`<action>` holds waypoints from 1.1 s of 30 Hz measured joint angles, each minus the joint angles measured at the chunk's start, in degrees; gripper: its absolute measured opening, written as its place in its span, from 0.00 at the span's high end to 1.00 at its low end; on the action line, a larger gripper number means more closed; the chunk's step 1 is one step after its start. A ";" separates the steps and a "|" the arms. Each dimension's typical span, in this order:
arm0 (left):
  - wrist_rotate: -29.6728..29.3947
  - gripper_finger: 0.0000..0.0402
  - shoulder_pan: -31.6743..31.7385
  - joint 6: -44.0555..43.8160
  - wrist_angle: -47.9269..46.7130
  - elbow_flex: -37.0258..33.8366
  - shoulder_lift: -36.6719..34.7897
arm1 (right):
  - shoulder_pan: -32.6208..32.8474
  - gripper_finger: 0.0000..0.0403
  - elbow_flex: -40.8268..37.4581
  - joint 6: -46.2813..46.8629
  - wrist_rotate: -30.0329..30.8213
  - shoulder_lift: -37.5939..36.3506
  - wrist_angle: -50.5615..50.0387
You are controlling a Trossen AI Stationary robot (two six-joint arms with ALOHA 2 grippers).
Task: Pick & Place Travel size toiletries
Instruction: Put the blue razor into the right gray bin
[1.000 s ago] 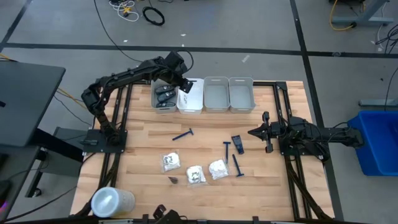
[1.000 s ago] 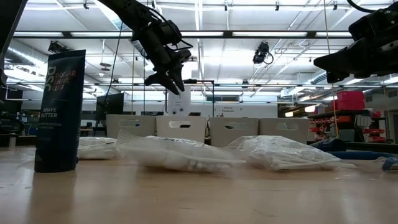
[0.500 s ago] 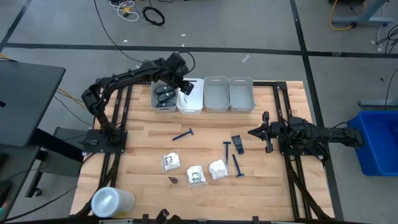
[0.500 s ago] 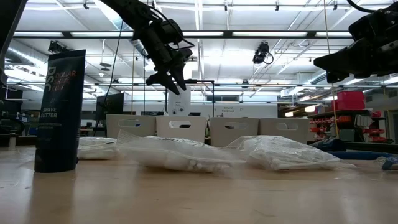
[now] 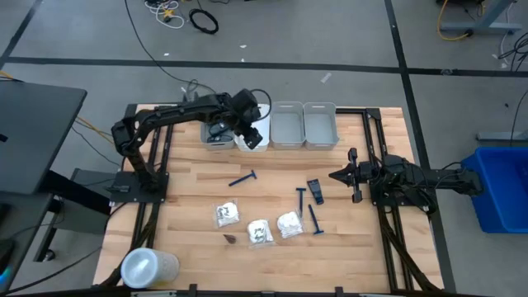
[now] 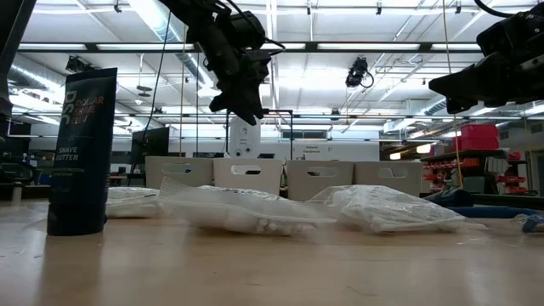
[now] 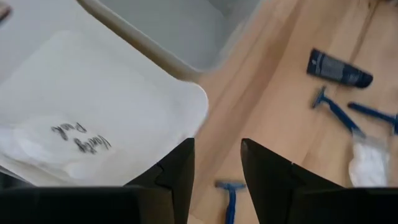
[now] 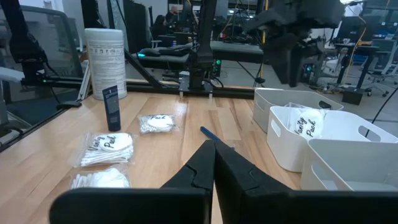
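The left gripper [image 5: 247, 132] hangs over the white bin [image 5: 257, 142], jaws apart and empty. The nearest blue razor [image 5: 242, 178] lies on the surface just in front, its long axis slanted. The right gripper [image 5: 335, 176] waits, jaws together.

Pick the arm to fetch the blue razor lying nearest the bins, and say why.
Left. The left gripper hangs open and empty over the white plastic bin, and the thin blue razor lies just below it on the table. The right gripper is shut, waiting farther off.
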 joint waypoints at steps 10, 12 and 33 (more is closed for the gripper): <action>-7.67 0.66 -5.69 0.18 -10.18 -0.02 0.00 | -0.01 0.97 0.00 0.00 0.02 -0.01 0.02; -8.63 0.66 -6.71 0.31 -10.48 -0.02 0.00 | -0.01 0.97 -0.01 0.01 0.00 0.00 0.00; -9.06 0.67 -15.60 0.51 -10.59 -10.34 -0.02 | 0.00 0.97 0.01 0.02 0.00 0.00 0.00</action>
